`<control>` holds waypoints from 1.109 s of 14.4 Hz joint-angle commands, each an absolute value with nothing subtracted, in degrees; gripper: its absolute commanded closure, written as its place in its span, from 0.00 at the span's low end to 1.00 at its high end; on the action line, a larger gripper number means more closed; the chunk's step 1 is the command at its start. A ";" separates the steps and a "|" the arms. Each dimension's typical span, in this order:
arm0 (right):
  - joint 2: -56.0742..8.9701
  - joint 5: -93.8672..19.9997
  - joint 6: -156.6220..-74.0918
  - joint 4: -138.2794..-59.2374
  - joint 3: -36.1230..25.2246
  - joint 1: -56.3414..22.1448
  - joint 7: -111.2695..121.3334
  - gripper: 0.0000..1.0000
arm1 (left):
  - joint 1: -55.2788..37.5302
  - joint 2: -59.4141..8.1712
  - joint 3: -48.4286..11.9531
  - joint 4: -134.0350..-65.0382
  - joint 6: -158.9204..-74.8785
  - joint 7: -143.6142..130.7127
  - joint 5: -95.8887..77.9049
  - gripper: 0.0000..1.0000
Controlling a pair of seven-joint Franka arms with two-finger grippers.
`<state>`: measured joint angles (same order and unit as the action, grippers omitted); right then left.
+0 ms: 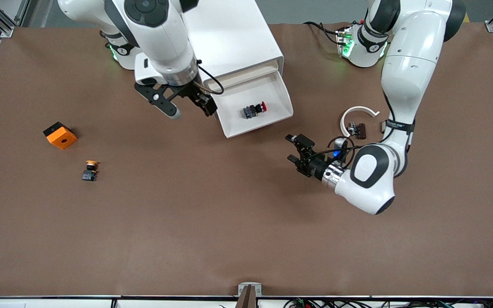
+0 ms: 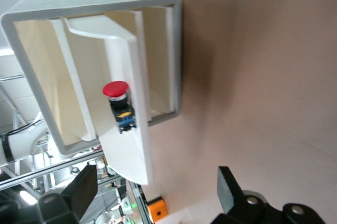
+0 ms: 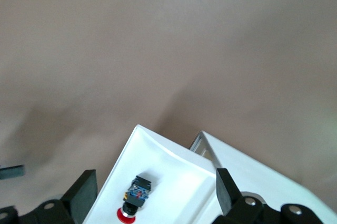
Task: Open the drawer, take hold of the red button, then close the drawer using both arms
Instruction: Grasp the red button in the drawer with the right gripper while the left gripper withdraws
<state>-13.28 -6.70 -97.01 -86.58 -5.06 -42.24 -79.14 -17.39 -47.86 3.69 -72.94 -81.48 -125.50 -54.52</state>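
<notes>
The white cabinet (image 1: 229, 34) stands at the table's edge by the robots' bases, its drawer (image 1: 234, 96) pulled open. The red-capped button (image 1: 255, 110) lies on its side in the drawer. My right gripper (image 1: 190, 107) is open and empty, hanging high above the drawer's edge toward the right arm's end; its wrist view shows the button (image 3: 136, 197) in the drawer (image 3: 174, 168) between my open fingers (image 3: 84, 188). My left gripper (image 1: 292, 149) is open and empty, well above the table, facing the drawer front. The left wrist view shows the button (image 2: 120, 105) in the drawer (image 2: 131, 45).
An orange cube (image 1: 60, 135) and an orange-yellow capped button (image 1: 90, 170) lie toward the right arm's end of the table. A white open ring (image 1: 357, 112) with a small dark part (image 1: 357, 129) lies by the left arm.
</notes>
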 commanded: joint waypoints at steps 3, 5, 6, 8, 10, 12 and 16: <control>-19.24 -9.49 -100.97 -85.34 -5.80 -45.78 -88.74 0.00 | -17.84 -46.15 7.30 -72.34 -80.07 -119.03 -40.13 0.00; -21.61 -9.58 -103.53 -85.34 -5.80 -47.63 -91.75 0.00 | -18.28 -43.43 7.12 -71.89 -79.89 -110.70 -28.97 0.00; -22.58 -9.41 -103.88 -85.34 -5.80 -48.85 -91.76 0.00 | -18.54 -42.46 7.03 -71.89 -79.89 -108.74 -25.61 0.00; -24.43 -9.49 -105.63 -85.34 -5.80 -49.92 -91.84 0.00 | -18.46 -41.66 7.20 -71.89 -79.89 -107.84 -23.47 0.00; -25.48 -9.75 -107.40 -85.34 -5.80 -50.97 -91.67 0.00 | -17.58 -40.09 7.64 -71.89 -79.89 -107.23 -23.03 0.00; -26.45 -9.84 -107.40 -85.34 -5.80 -52.29 -91.67 0.00 | -17.67 -36.84 7.74 -71.89 -80.24 -101.03 -19.36 0.00; -27.16 -12.56 -107.49 -85.52 -5.80 -52.91 -91.67 0.00 | -17.67 -33.49 7.47 -72.25 -80.33 -78.55 -15.13 0.00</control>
<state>-26.31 -10.23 -107.65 -86.51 -5.09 -52.45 -91.25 -17.36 -35.68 7.26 -70.95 -80.43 -88.25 -17.36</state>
